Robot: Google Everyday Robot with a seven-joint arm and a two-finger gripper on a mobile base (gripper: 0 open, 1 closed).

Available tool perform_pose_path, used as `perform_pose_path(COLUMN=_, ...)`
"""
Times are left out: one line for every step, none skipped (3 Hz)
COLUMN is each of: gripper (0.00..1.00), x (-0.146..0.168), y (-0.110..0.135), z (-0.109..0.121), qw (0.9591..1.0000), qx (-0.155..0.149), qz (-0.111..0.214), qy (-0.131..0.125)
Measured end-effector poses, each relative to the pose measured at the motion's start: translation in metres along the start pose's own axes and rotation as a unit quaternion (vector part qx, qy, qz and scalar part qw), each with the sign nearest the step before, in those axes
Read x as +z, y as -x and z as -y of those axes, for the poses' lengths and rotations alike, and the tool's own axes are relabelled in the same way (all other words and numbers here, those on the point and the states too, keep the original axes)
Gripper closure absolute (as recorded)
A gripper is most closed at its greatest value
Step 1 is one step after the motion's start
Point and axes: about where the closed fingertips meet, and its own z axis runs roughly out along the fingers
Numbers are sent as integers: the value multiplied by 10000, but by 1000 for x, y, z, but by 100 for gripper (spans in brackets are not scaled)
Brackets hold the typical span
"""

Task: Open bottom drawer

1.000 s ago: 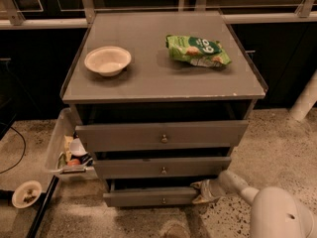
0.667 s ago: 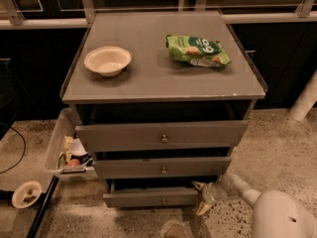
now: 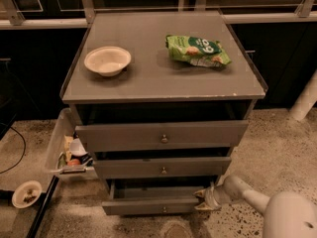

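The bottom drawer (image 3: 143,206) is the lowest of three grey drawers in the cabinet, with a small round knob (image 3: 164,209). It stands pulled out a little, and a dark gap shows behind its front. My gripper (image 3: 200,201) reaches in from the lower right on a white arm (image 3: 247,195). Its two fingers sit above and below the right end of the bottom drawer's front and grip it.
The middle drawer (image 3: 163,167) and top drawer (image 3: 163,135) are slightly ajar. A white bowl (image 3: 107,60) and a green snack bag (image 3: 197,50) lie on the cabinet top. A clear side bin (image 3: 60,148) of items hangs on the left. A small bowl (image 3: 26,194) sits on the floor.
The gripper has moved toward the camera, and the bottom drawer's front has slid out with it, widening the dark gap above it.
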Motion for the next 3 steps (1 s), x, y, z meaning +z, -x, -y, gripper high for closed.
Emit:
perform_pose_path(gripper=87, x=-20, y=5, z=-4, qw=9999, qx=-100, qz=-31, qy=-83)
perform_pose_path(gripper=86, x=-20, y=6, z=-5, qw=9999, qx=-100, qz=-31, qy=-83)
perform_pose_path(gripper=63, x=-20, y=6, z=-5, qw=9999, qx=-100, qz=-31, qy=-83)
